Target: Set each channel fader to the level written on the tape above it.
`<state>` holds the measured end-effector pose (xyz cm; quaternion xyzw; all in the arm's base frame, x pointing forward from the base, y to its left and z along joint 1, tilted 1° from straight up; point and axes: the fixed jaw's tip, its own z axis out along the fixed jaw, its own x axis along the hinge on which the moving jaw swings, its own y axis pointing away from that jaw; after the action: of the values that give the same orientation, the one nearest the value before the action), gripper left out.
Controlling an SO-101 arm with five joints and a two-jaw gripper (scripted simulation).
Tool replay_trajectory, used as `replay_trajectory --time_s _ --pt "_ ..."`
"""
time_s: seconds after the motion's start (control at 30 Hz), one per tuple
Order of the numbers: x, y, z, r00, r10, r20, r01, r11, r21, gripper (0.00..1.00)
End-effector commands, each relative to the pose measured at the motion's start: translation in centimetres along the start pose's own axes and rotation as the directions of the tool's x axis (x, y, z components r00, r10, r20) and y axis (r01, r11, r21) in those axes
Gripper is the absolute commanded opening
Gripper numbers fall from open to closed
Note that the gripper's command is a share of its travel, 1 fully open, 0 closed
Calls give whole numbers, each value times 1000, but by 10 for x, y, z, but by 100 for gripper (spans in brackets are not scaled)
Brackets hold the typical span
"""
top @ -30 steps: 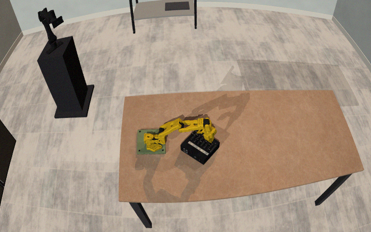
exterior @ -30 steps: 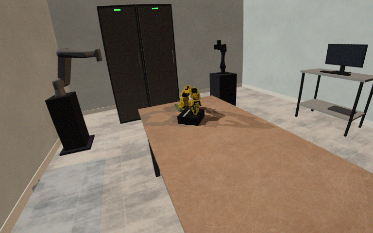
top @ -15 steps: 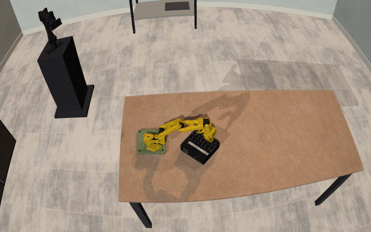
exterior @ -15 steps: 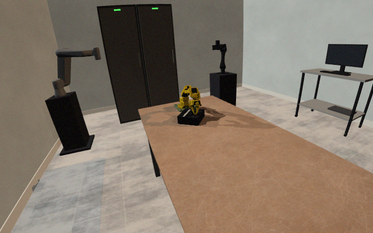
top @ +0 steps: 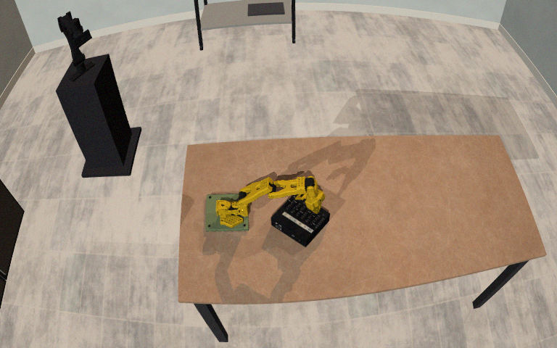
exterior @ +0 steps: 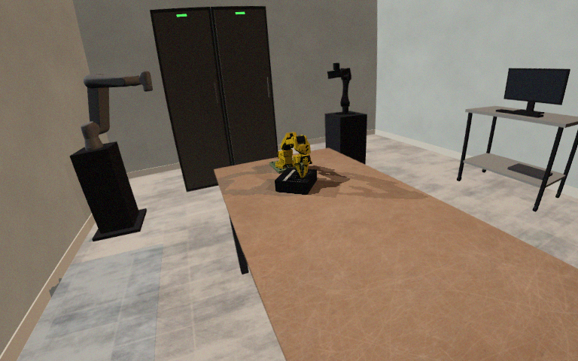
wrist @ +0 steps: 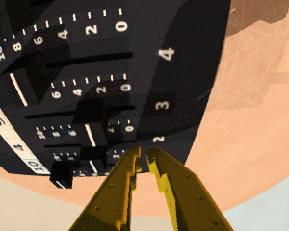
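Reaching out from its green base plate (top: 210, 225) near the left end of the brown table (top: 423, 206), the yellow arm (top: 255, 192) bends down over the black lighting desk (top: 292, 228), which sits on the table just beside the base plate, turned at an angle to the table's edges. The claw (wrist: 144, 152) is clenched, its two yellow jaws pressed almost together at the tips with nothing between them. In the wrist view the tips sit low over the near end of the lighting desk's panel, close to the zero end of the lower fader scales and beside a dark fader cap (wrist: 93, 111). White scale numbers run along each slot, and channel numbers 4, 3 and 2 are printed down the panel's edge. A pale tape strip (top: 295, 219) runs across the panel in the top view, its writing too small to read there. In the exterior view the claw (exterior: 301, 172) points steeply down onto the lighting desk (exterior: 293, 185).
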<state>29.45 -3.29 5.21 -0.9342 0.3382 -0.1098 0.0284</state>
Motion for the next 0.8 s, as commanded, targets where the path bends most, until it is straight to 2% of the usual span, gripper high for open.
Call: replay_trajectory --time_s 0.0,0.2,0.53,0.77 --pt "1 -4 -11 1000 -7 -21 7 1000 18 0" --pt "2 -4 -19 999 -9 -36 10 1000 29 0" --pt "1 -4 -21 999 -9 -37 10 999 30 0" --pt "-3 -7 -28 999 -9 -38 10 999 36 0"
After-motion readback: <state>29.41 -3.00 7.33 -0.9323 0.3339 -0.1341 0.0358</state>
